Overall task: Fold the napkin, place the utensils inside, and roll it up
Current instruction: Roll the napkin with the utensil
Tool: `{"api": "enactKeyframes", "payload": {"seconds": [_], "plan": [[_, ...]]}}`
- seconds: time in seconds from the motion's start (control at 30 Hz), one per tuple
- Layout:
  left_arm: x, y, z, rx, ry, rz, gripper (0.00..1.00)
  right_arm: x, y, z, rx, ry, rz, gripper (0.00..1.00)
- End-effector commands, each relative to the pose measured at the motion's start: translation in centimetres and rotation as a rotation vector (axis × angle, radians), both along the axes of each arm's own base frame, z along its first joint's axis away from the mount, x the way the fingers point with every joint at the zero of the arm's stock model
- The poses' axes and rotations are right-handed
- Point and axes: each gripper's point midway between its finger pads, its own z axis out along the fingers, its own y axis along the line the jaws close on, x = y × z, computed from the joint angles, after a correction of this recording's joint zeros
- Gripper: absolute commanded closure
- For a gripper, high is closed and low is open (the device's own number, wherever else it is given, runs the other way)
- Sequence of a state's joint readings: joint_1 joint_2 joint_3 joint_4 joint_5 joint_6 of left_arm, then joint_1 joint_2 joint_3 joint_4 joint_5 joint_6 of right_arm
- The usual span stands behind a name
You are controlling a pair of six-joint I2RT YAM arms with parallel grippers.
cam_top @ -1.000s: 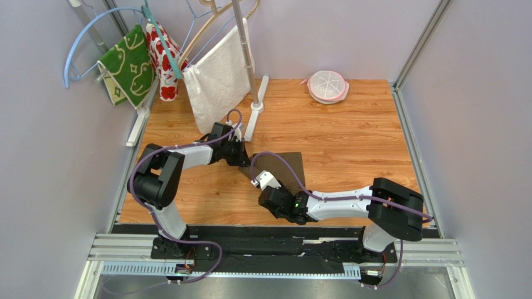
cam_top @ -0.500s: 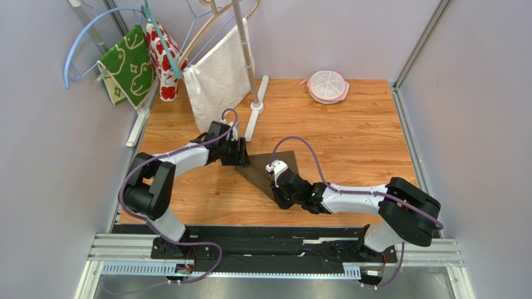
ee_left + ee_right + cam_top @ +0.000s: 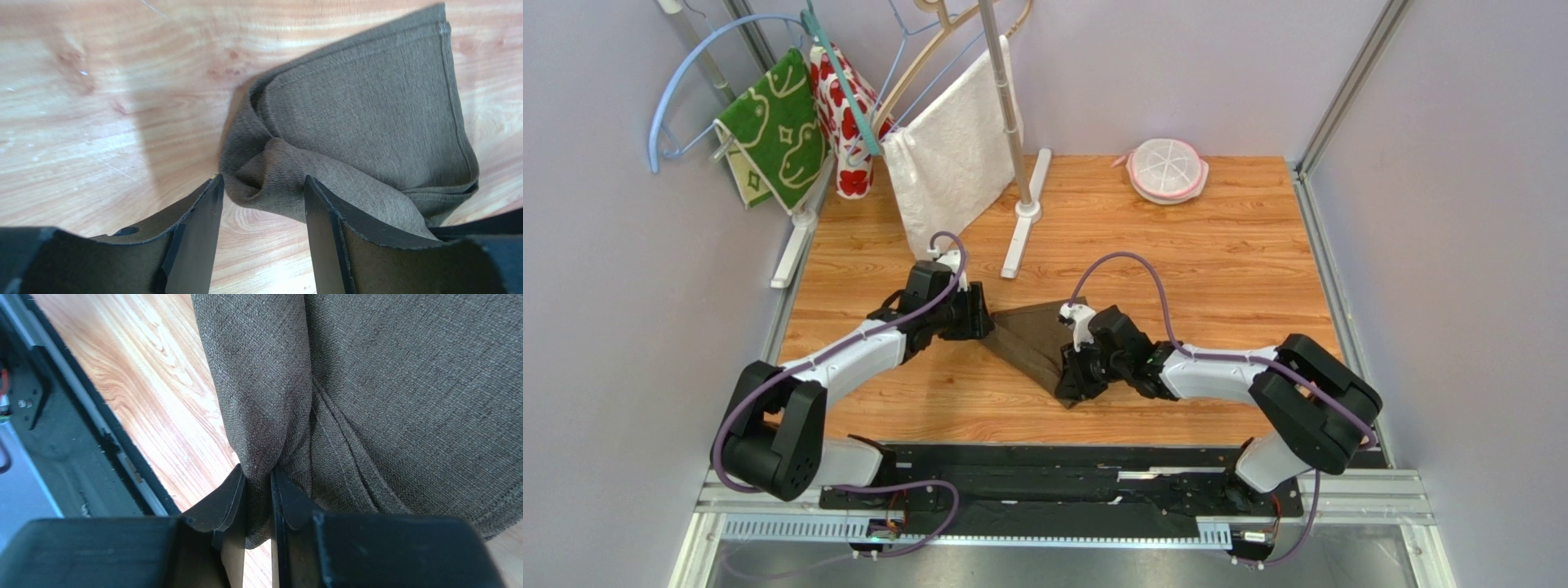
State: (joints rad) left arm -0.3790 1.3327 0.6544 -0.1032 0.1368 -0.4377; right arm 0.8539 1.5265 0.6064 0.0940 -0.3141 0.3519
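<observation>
The dark brown napkin [image 3: 1032,339] lies crumpled and partly folded on the wooden table [image 3: 1210,270], between the two arms. My right gripper [image 3: 1071,377] is shut on a bunched fold of the napkin [image 3: 368,386] at its near edge; the cloth is pinched between the fingers [image 3: 236,496]. My left gripper [image 3: 977,321] stands open at the napkin's left corner. In the left wrist view the rumpled corner of the napkin [image 3: 368,122] sits just beyond the left gripper [image 3: 261,187], between the tips without being gripped. The utensils are out of view.
A rack [image 3: 1014,135] at the back left holds a white towel [image 3: 952,147], a green patterned cloth [image 3: 778,123] and a red-and-white cloth [image 3: 844,123]. A pink round container [image 3: 1167,169] sits at the back. The black rail [image 3: 1038,472] runs along the near edge.
The left gripper let go of the napkin and drew back left. The right gripper closed on the napkin's near edge and stayed about in place, bunching the cloth.
</observation>
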Motion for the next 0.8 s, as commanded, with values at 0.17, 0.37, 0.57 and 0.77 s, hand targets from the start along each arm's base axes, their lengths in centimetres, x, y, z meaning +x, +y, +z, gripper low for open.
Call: {"api": "enactKeyframes", "payload": {"seconds": [0.17, 0.37, 0.57, 0.77], "plan": [[1.3, -1.9, 1.4, -0.100, -0.094, -0.049, 0.53, -4.4, -3.5, -5.1, -0.153, 0.260, 0.036, 0.88], [1.0, -1.9, -0.4, -0.080, -0.042, -0.056, 0.82, -3.8, -3.9, -5.0, -0.146, 0.270, 0.006, 0.88], [1.1, -1.7, -2.2, -0.049, 0.022, -0.051, 0.99, -3.4, -3.8, -4.4, -0.113, 0.276, -0.003, 0.84], [1.5, -1.2, -4.3, 0.022, 0.103, -0.040, 1.00, -2.9, -3.7, -1.5, -0.083, 0.240, -0.004, 0.54]]}}
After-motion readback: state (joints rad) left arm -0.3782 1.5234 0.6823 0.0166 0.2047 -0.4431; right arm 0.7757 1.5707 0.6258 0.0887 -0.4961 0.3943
